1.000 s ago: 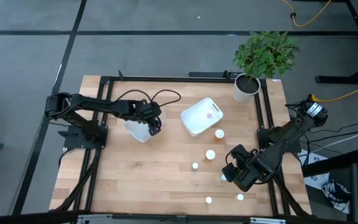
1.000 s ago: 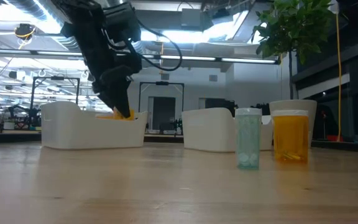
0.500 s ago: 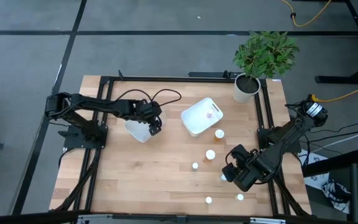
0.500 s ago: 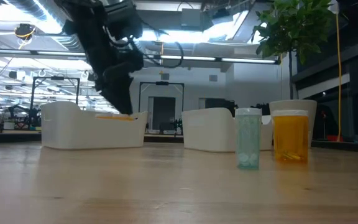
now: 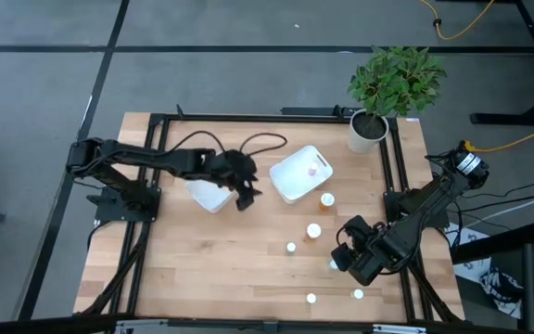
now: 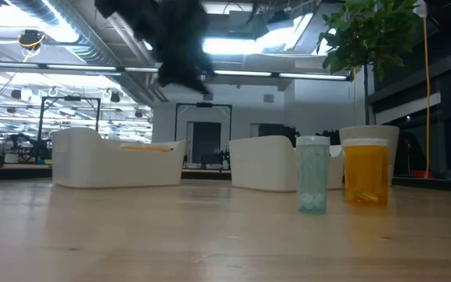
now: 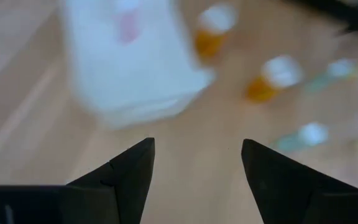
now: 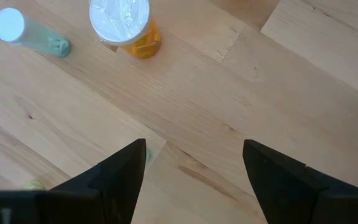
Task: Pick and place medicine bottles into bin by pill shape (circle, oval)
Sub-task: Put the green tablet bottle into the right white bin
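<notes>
My left gripper is open and empty above the table, between the left white bin and the right white bin. An orange bottle lies in the left bin and a pink one in the right bin. Several bottles stand on their bases on the table: orange ones and pale ones. My right gripper is open and empty at the table's right, with an orange bottle and a green bottle ahead of it.
A white plant pot with a green plant stands at the far right corner. A black frame runs along the table's edges. In the low view a green bottle and an orange bottle stand in front of the right bin.
My left gripper has left the orange bottle lying in the left bin, risen out of it and gone toward the table's right edge, toward the right bin. My right arm has kept still.
</notes>
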Controlling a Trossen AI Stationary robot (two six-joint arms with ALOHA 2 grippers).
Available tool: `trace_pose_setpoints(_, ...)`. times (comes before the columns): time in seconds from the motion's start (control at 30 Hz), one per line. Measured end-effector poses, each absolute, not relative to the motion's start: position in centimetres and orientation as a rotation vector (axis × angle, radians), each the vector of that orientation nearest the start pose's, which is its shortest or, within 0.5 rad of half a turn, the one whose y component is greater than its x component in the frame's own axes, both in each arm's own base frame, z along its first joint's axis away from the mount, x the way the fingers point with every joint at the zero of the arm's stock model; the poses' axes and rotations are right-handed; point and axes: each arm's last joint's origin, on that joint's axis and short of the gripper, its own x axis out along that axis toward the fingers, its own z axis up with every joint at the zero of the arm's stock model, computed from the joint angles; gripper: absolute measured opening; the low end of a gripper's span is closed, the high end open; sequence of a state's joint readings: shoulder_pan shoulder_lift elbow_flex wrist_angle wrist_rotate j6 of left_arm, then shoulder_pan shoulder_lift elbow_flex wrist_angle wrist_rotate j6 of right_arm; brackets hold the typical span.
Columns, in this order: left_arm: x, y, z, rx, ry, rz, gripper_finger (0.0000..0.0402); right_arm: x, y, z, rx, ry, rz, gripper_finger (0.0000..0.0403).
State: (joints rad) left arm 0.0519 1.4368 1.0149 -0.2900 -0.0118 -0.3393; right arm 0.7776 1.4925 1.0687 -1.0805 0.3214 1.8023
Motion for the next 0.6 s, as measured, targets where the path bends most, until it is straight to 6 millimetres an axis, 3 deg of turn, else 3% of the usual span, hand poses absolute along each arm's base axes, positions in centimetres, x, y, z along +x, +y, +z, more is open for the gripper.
trace_pose_setpoints(0.23,31.7,-3.0,27.4,-0.306,0.501,-0.001,0.0234,18.7,17.1,22.6,0.743,1.085,-0.783,0.0270)
trace_pose_setpoints(0.6,30.9,-7.9,27.7,-0.212,0.471,-0.094,0.0234,18.8,17.1,22.6,0.721,1.045,-0.783,0.0270)
